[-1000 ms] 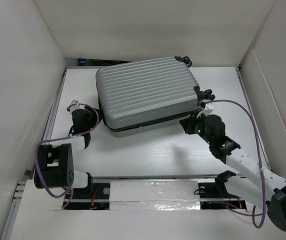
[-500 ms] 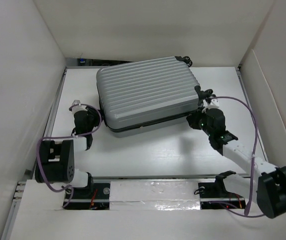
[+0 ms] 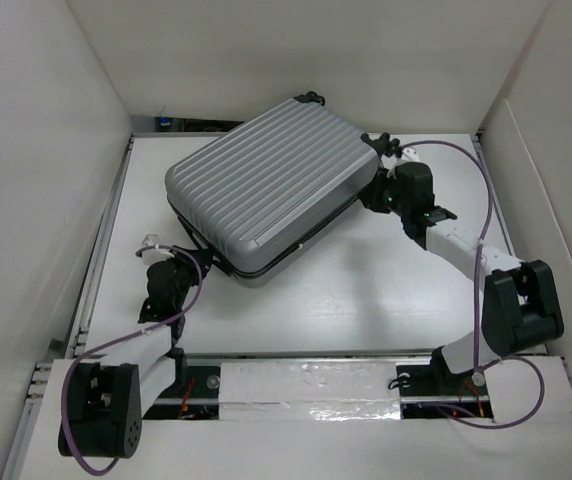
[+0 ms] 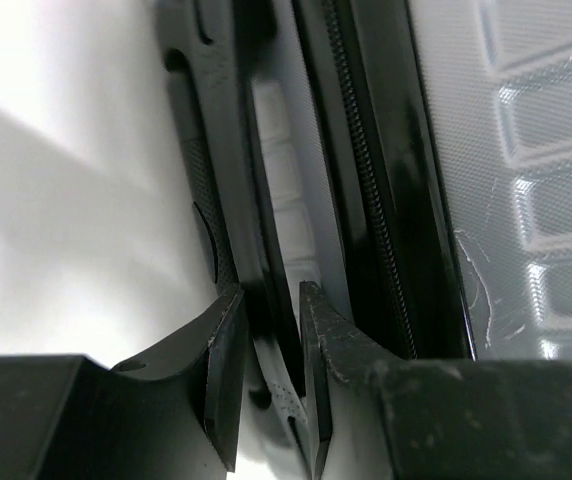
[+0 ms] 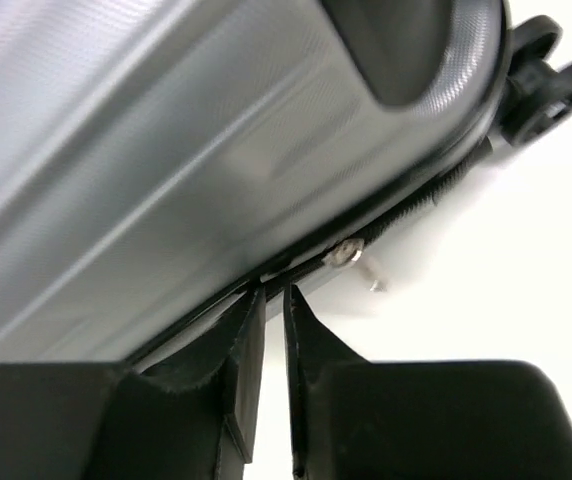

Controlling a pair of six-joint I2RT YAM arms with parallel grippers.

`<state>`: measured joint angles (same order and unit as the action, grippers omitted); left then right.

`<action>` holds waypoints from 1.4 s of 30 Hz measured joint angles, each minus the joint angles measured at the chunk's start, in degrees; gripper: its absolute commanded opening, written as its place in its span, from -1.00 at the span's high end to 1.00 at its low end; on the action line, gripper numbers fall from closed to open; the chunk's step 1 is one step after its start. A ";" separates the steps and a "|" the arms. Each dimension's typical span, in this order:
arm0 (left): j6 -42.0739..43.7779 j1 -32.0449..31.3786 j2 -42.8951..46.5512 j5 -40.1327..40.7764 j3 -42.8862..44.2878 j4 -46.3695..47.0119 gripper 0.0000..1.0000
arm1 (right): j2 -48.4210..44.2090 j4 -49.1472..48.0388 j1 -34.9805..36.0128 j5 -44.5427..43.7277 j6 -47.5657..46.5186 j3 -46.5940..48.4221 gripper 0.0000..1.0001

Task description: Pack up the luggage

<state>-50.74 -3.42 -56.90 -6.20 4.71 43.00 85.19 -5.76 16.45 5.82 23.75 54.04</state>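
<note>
The luggage (image 3: 266,190), a closed silver-grey ribbed hard-shell suitcase, lies flat and skewed on the white table (image 3: 366,300). My left gripper (image 3: 186,260) is at its near-left side. In the left wrist view my left gripper (image 4: 271,300) is shut on the black side handle (image 4: 216,200), beside the zipper seam (image 4: 366,180). My right gripper (image 3: 370,196) is at the right edge below the wheels (image 3: 378,140). In the right wrist view its jaws (image 5: 274,300) stand nearly closed at the seam, beside the silver zipper slider (image 5: 346,254).
White walls enclose the table on the left (image 3: 36,200), back (image 3: 306,60) and right (image 3: 556,180). The arm bases and a taped rail (image 3: 306,395) run along the near edge. Black spinner wheels (image 5: 546,80) show at the suitcase corner. Purple cables trail from both arms.
The suitcase has turned counterclockwise, its wheel end swinging toward the back. My right gripper moved back with that end; my left gripper moved nearer with the handle side.
</note>
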 measured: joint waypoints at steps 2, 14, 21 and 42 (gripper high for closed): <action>-0.07 -0.13 2.78 -0.48 -0.81 -1.81 1.00 | 0.00 -0.11 0.09 0.66 -0.24 1.88 0.11; 1.18 -0.61 11.04 -3.17 -1.53 -10.08 1.00 | -30.93 -8.33 17.07 4.76 1.97 -29.55 1.00; 2.25 -0.61 9.31 -4.46 -1.60 -8.09 1.00 | -28.83 -12.74 31.12 1.51 -0.09 -32.68 0.07; 4.09 -0.66 4.57 -7.15 -1.60 -2.32 1.00 | -2.99 -33.70 31.26 -14.08 -7.67 -21.55 0.29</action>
<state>-46.65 -4.08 -52.34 -13.34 3.11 40.69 82.19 -39.46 47.70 -8.25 16.08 32.49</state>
